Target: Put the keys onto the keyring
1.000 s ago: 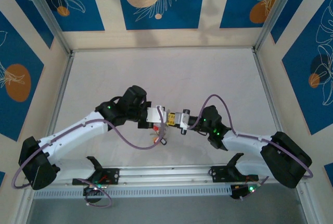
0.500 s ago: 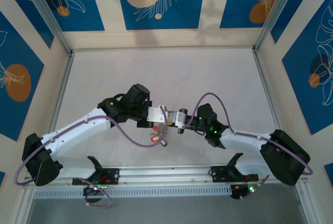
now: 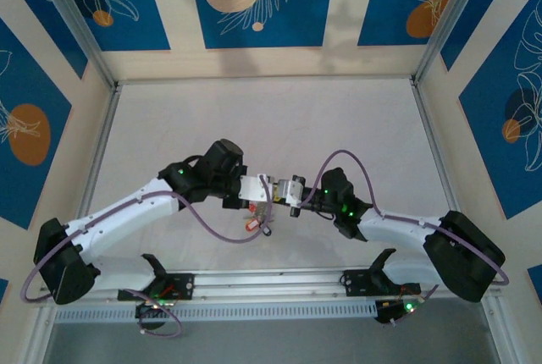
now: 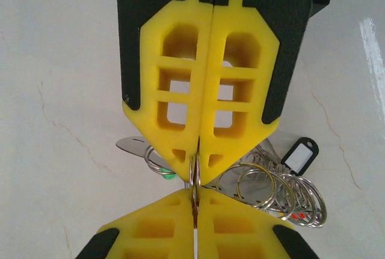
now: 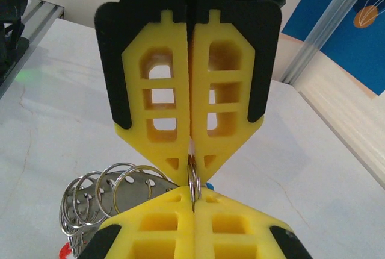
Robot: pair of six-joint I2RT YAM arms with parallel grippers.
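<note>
My left gripper (image 3: 273,192) and right gripper (image 3: 285,193) meet tip to tip above the table's middle. Both are shut on the keyring (image 4: 195,177), a thin grey metal ring seen edge-on between the yellow pads (image 4: 180,108). It shows the same way in the right wrist view, keyring (image 5: 193,180) under my right gripper (image 5: 192,164). The keys (image 4: 283,196) hang beside it as a bunch of small split rings, with a black-framed white tag (image 4: 299,156), a green tag (image 4: 170,176) and a flat blade (image 4: 133,146). From above, the keys (image 3: 257,222) dangle just below the left fingertips.
The white table (image 3: 271,118) lies open behind the arms. Aluminium rails (image 3: 102,152) border it left and right, and the arm bases sit on a rail (image 3: 271,284) at the near edge. Purple cables (image 3: 212,227) loop off both arms.
The right arm has slid a little left toward the left gripper, and its jaws have closed fully on the ring. The hanging keys have shifted slightly.
</note>
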